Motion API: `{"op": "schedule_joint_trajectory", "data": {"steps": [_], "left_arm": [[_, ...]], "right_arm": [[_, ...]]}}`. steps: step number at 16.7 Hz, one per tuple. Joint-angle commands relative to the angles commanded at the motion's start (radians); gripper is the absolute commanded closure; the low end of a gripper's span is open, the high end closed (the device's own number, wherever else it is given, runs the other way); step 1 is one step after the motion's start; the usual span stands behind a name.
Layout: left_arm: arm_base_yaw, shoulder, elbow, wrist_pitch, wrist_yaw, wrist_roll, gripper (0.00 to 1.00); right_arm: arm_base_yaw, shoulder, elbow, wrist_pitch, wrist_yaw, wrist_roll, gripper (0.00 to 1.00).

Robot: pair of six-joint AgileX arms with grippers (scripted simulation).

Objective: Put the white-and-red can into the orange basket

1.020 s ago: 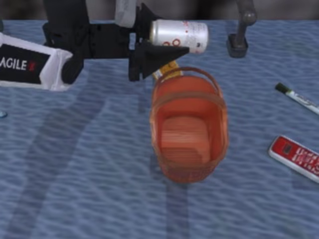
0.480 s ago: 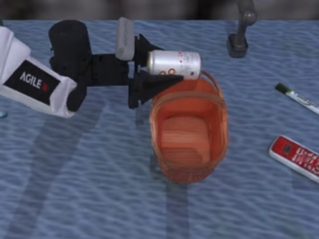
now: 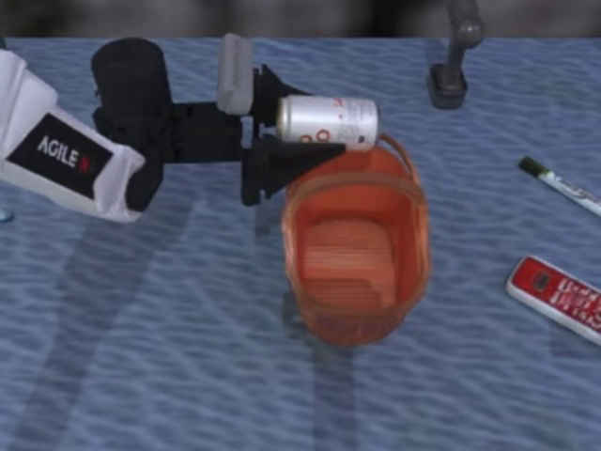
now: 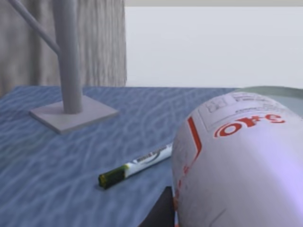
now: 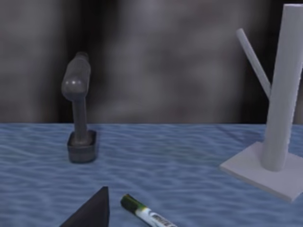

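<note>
Half of the white-and-red can [image 3: 329, 121] is cut off in the left wrist view, yet from above the left gripper [image 3: 282, 127] is clamped on it, lying sideways over the orange basket [image 3: 413, 235] far rim.

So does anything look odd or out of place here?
Nothing spilled or damaged. The white-and-red can lies sideways, but only because the left gripper holds it that way over the orange basket at its far rim.
</note>
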Motion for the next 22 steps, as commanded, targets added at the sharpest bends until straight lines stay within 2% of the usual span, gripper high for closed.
{"op": "schedule_joint_trajectory", "data": {"steps": [6, 17, 19, 22], "left_arm": [[0.0, 0.0, 0.0, 0.0, 0.0, 0.0, 0.02], [-0.002, -0.009, -0.003, -0.005, -0.006, -0.002, 0.0], [0.007, -0.053, -0.024, -0.027, -0.036, -0.012, 0.0], [0.033, -0.188, -0.091, -0.097, -0.122, -0.036, 0.0]], "right_arm": [[0.0, 0.0, 0.0, 0.0, 0.0, 0.0, 0.0], [0.005, 0.01, 0.01, -0.009, -0.002, -0.006, 0.0], [0.029, 0.061, 0.06, -0.053, -0.008, -0.034, 0.0], [0.088, 0.215, 0.214, -0.177, -0.016, -0.113, 0.0]]}}
